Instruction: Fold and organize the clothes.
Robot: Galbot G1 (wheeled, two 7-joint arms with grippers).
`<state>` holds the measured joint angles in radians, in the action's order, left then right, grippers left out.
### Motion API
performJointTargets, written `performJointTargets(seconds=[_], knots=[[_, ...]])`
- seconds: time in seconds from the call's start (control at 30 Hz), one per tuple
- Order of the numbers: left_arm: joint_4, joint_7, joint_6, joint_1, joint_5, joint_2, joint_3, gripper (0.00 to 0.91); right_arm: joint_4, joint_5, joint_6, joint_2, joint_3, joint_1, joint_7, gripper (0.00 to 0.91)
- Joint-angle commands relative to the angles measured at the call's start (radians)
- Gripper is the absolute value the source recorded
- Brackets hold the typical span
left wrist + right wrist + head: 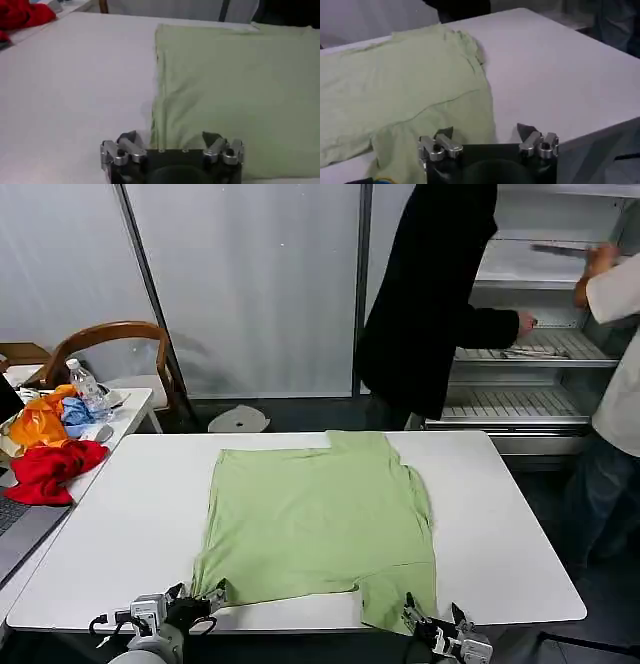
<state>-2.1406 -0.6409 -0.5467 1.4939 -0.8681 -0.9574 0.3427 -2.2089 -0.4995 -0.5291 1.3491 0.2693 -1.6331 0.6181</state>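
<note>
Left gripper (205,599) and right gripper (437,624), both spread wide, sat at near table (130,524) edge; T-shirt (315,524) lay just ahead, near corners equally close to the 2.

This looks like a test room or lab, not a home. The walls (250,284) are plain white panels with dark strips between them. A big white tabletop (510,534) stands in the middle, and a green shirt (315,524) lies flat on it, as if set out for a test. Behind it are bare metal shelves (540,349) like those in a store room. To the left is a side table (125,409) with a water bottle (88,389) and a pile of bright clothes (50,449), and a wooden chair (110,339) stands beside it. The floor (290,412) is dark and bare.
</note>
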Motion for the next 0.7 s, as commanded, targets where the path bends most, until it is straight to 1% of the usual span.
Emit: performJointTargets(seconds=[0.03,0.47,0.7], knots=[[0.018,0.000,-0.003,0.000,-0.010,-0.002,-0.008,0.010,0.006,0.001,-0.006,0.006,-0.014,-0.001,-0.001,0.000],[0.019,0.001,0.005,0.005,-0.004,-0.005,-0.010,0.010,0.000,0.000,-0.003,0.011,-0.020,0.001,0.004,0.000],[0.018,0.001,0.008,0.006,-0.003,-0.007,-0.010,0.010,-0.027,0.014,0.005,0.007,-0.022,-0.019,0.002,0.000]])
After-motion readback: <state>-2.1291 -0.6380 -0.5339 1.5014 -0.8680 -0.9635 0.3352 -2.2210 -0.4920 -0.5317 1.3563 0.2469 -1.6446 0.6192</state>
